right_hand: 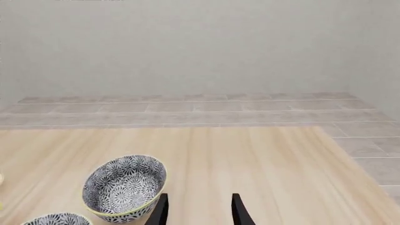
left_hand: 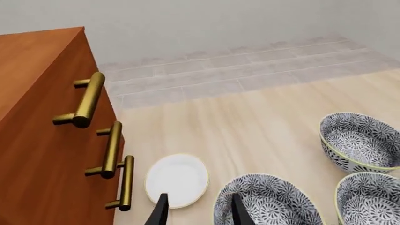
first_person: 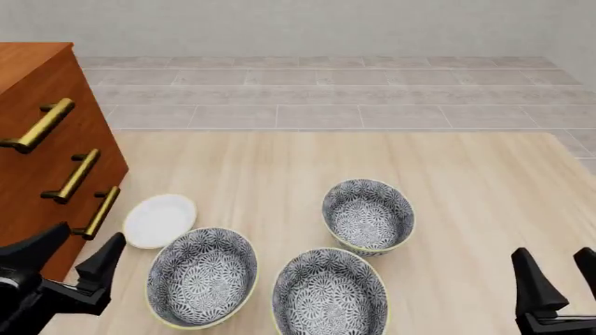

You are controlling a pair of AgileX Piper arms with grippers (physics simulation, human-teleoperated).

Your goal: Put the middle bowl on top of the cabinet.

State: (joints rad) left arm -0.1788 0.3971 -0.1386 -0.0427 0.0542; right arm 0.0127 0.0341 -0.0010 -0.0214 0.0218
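Note:
Three floral bowls with pale yellow rims stand on the wooden table. The middle bowl [first_person: 329,293] [left_hand: 368,197] [right_hand: 56,219] sits nearest the front edge, between a left bowl [first_person: 202,277] [left_hand: 269,202] and a farther right bowl [first_person: 368,214] [left_hand: 361,140] [right_hand: 125,186]. At the far left stands the reddish-brown cabinet [first_person: 47,139] [left_hand: 37,122] with brass handles. My left gripper [first_person: 86,244] [left_hand: 200,200] is open and empty, low at the front left beside the left bowl. Over at the front right, my right gripper [first_person: 553,257] [right_hand: 200,200] is open and empty, well apart from the bowls.
A small white plate [first_person: 160,220] [left_hand: 177,179] lies between the cabinet's lowest handle and the left bowl. Grey tiled floor and a pale wall lie beyond the table's far edge.

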